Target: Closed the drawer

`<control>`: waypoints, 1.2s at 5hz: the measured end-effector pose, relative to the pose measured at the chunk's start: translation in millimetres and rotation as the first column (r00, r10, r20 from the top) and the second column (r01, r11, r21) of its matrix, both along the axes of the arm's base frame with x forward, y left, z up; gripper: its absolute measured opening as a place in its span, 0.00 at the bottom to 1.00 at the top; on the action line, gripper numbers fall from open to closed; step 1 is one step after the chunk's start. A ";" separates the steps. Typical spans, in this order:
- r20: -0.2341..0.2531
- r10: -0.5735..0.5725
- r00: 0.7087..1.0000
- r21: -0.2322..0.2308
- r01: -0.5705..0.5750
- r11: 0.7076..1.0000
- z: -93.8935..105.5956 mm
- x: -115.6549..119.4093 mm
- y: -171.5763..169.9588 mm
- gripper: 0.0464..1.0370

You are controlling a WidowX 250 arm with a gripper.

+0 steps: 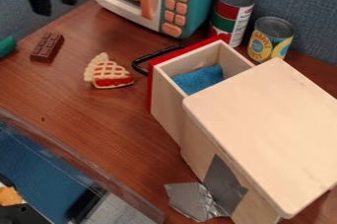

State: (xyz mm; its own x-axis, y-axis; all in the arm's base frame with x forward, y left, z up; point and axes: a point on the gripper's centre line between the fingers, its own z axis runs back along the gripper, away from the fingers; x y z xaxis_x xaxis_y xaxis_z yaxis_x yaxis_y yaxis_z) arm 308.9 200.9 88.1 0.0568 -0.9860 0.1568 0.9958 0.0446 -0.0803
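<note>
Lying near the bottom edge of the view, a crumpled piece of silver tape rests beside the wooden cabinet, with a flat gray patch on the cabinet's side. The drawer stands partly out of the cabinet, its red front toward the upper left and its black handle projecting from that front. Inside the drawer, near the cabinet top: a blue cloth-like item.

Left of the handle, apart from it, a toy pie slice lies on the tabletop. Farther left, a toy chocolate bar; at the left edge, part of a green object. Beyond the drawer, two cans stand upright: a yellow-labeled can and, to its left, a red and green can.

Toy microwave at the top, before the blue-gray wall. Gripper at the upper left, left of the microwave — hanging downward, both fingers pointing down and spread, a gap between them. It is well apart from the drawer and its handle — height above the tabletop cannot be told.
</note>
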 end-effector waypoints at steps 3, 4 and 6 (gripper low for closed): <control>0.042 -0.345 0.938 -0.032 0.346 0.938 -44.4 25.6 -49.7 0.96; 0.030 -0.341 0.939 -0.040 0.342 0.939 -57.4 34.3 -67.3 0.96; 0.039 -0.337 0.941 -0.090 0.339 0.937 -67.4 38.6 -104.7 0.96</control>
